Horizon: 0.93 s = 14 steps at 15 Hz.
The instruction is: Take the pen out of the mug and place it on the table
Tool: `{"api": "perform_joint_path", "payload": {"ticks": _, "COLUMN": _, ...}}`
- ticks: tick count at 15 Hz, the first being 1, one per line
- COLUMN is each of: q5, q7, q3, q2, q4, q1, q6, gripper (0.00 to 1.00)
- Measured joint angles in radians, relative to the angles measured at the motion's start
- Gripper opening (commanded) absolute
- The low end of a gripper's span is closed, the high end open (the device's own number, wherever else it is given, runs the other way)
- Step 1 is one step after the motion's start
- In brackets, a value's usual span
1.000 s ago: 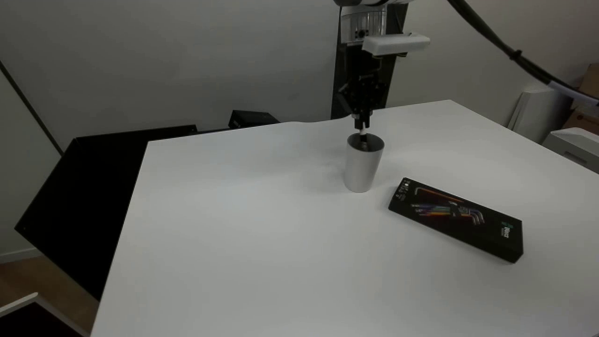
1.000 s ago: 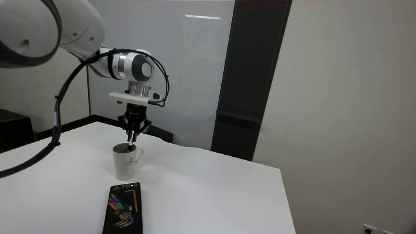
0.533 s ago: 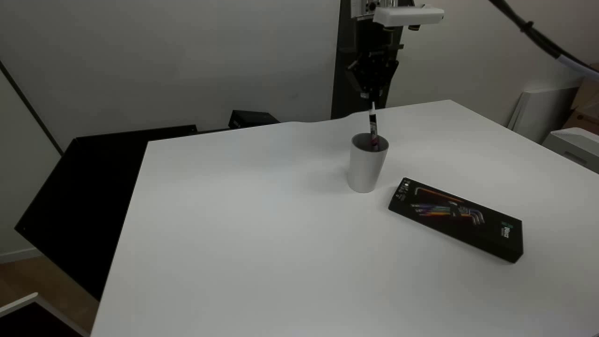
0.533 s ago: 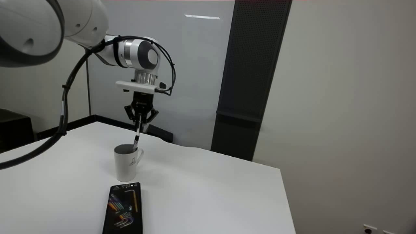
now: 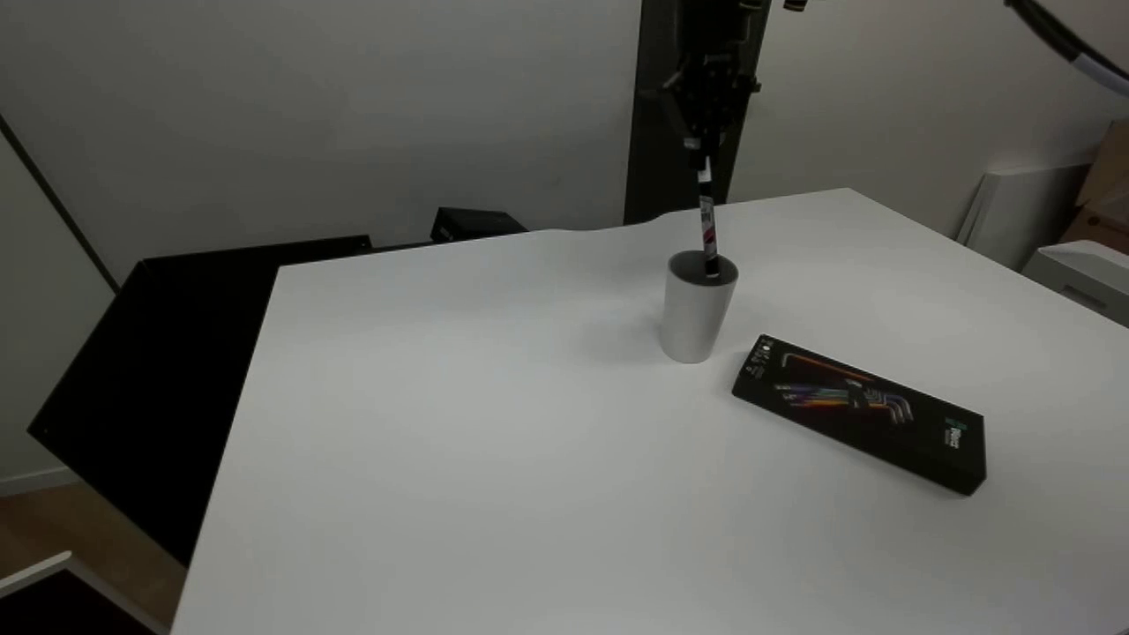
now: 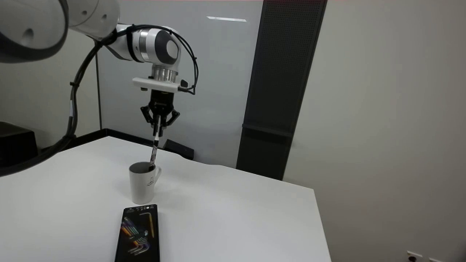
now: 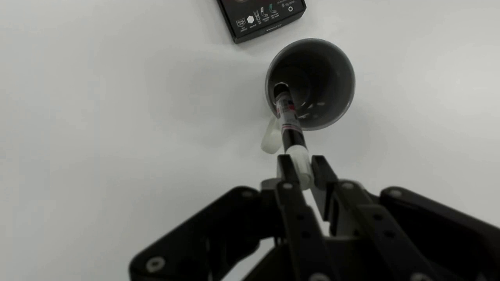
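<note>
While the fingers [image 7: 323, 172], nearly closed, grip its white upper end, the pen [image 7: 288, 117] tilts slightly, its dark lower end at the mouth of the mug [image 5: 692, 322]; the mug stands upright on the desk [image 5: 441, 441], near a flat black box [image 5: 860, 414] printed with coloured tools.

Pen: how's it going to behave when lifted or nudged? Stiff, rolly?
Probably stiff: the pen runs straight below the claw with no visible bend. Apt to roll once on the table, as its barrel looks round. Might pivot if it knocks the mug, since the claw grips it at its white end.
</note>
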Motion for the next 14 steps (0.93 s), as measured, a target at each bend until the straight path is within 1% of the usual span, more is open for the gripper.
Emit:
{"api": "perform_joint_path", "payload": {"ticks": 10, "q5": -0.001, "q7": -0.082, "q3": 0.002, "q2": -0.074, "q4": 0.000, "q1": 0.057, "q6": 0.002, "gripper": 0.06}}
{"api": "perform_joint_path", "payload": {"ticks": 14, "q5": 0.018, "q7": -0.173, "q3": 0.035, "q2": -0.080, "q4": -0.005, "q1": 0.063, "q6": 0.001, "gripper": 0.06}}
